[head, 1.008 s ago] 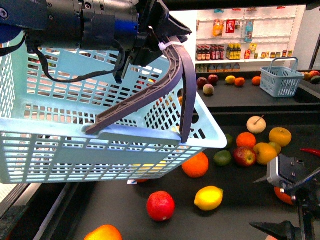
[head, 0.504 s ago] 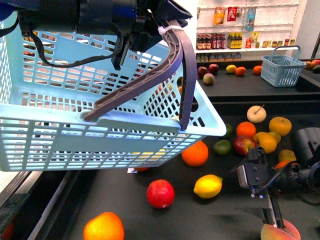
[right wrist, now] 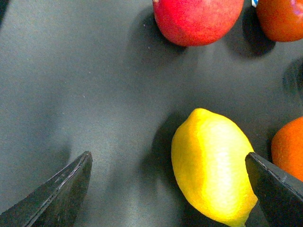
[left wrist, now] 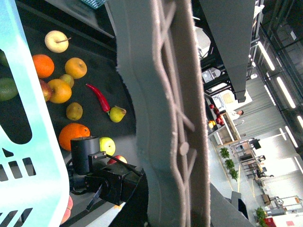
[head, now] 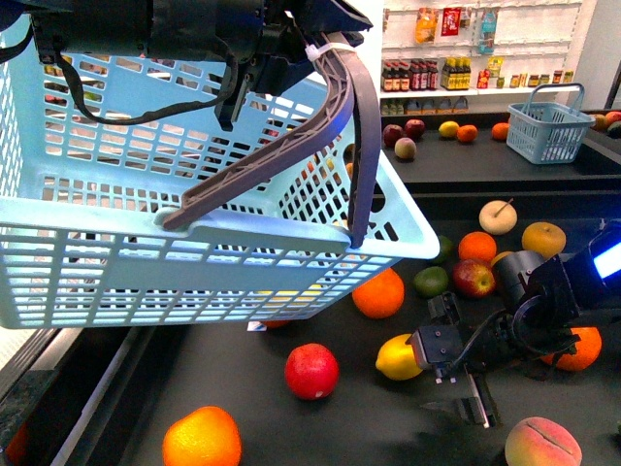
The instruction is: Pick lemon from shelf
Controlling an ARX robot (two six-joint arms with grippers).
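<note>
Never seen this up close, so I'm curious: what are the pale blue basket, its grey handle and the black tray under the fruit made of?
Basket: looks like moulded plastic, pale blue, slightly glossy, with a regular grid of slots. Handle: grey plastic too, ribbed lattice, matte. Tray: dark, smooth, matte; painted metal or a mat, I can't tell.

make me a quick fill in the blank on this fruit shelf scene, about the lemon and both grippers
1. The right gripper has its jaws ___, with the small bright yellow oval lemon lying between them.
2. The left gripper holds up the light blue plastic mesh basket by its grey ___.
3. On the black metal shelf, the round fruit left of the lemon in the front view is ___ in colour.

Missing words: open; handle; red
</note>
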